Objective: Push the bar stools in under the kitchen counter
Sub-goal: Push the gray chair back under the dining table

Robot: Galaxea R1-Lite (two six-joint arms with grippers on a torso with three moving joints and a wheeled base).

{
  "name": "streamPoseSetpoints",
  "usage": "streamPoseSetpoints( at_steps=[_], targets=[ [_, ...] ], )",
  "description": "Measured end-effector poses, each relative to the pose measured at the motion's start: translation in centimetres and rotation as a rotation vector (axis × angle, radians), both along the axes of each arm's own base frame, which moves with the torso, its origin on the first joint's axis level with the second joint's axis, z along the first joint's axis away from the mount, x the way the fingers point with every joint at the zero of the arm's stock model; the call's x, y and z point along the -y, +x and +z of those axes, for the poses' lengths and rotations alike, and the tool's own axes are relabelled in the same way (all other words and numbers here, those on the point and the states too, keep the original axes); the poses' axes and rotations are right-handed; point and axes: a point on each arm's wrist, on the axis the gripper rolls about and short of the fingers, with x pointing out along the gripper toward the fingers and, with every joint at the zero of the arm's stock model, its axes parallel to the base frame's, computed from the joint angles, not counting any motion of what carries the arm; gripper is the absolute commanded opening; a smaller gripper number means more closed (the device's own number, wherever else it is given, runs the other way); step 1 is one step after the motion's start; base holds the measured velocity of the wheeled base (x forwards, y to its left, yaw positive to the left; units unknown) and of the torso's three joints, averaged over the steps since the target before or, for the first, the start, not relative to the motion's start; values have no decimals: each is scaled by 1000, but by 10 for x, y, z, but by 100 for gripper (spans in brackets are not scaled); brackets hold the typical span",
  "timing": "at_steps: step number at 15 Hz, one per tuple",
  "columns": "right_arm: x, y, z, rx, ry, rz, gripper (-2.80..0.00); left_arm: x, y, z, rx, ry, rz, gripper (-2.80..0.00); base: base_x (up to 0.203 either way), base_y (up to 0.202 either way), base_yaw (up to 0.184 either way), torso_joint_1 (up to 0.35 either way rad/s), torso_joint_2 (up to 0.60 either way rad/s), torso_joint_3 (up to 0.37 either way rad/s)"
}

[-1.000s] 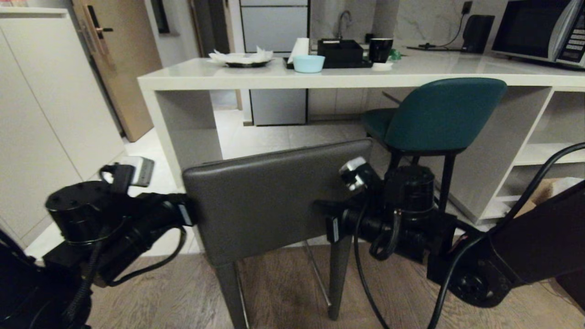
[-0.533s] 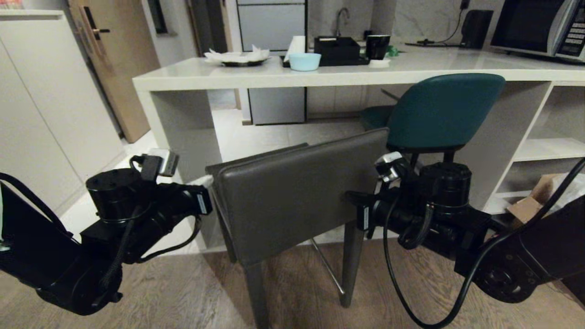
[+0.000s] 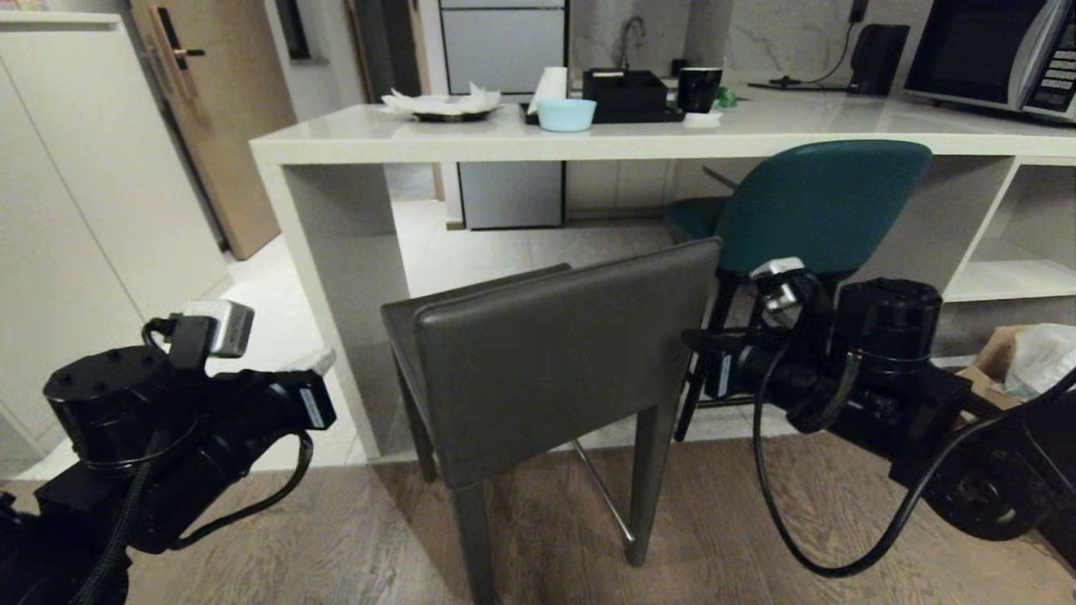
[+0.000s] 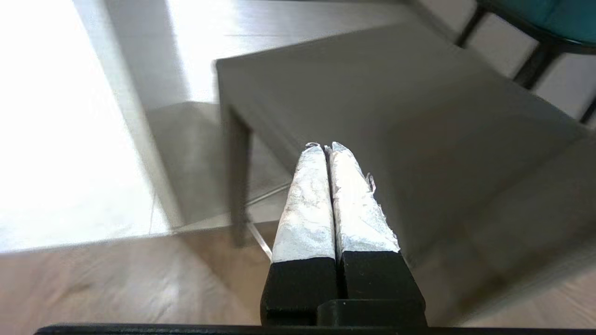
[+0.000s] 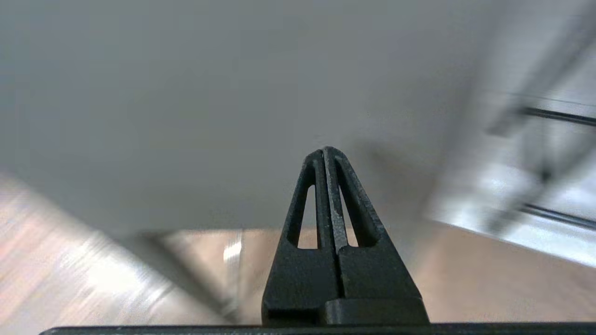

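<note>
**Both arms at the grey stool, jaws pressed together**

You've got the long pale cream stone-look desk [image 3: 471, 143] across the top of the head view, its slab side panel standing at the left end and white open shelving [image 3: 1021, 252] at the right. Under its edge on the right sits the teal stool with the curved padded back and thin black legs [image 3: 820, 206], seat tucked beneath the top. In front of it, nearer you, stands the dark grey leather stool with the square low back [image 3: 555, 361], turned at an angle on the wooden floor [image 3: 336, 546], its seat not under the desk.

Your right gripper [image 5: 326, 151] is at the right edge of the grey back, jaws pressed together, holding nothing; whether it touches the leather, you can't tell. Your left gripper [image 4: 326, 146] is off the stool's left side, apart from it, foil-wrapped jaws also pressed together and empty.
</note>
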Motion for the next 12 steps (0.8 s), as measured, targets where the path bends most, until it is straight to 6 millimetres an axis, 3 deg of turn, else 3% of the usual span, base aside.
streamPoseSetpoints(
  at_steps=[3,5,8,12],
  targets=[
    [46,14,2,5,14,-80,-280,3,-23,5,10,-25,25,-280,0,0,0,0,0,0],
    [63,27,2,11,22,-88,-280,17,-34,8,8,-28,2,-280,0,0,0,0,0,0],
    [67,55,4,51,24,-99,-280,43,-42,10,2,-32,35,-280,0,0,0,0,0,0],
    [64,102,8,121,33,-97,-280,69,-34,10,9,-46,121,-280,0,0,0,0,0,0]
  ],
)
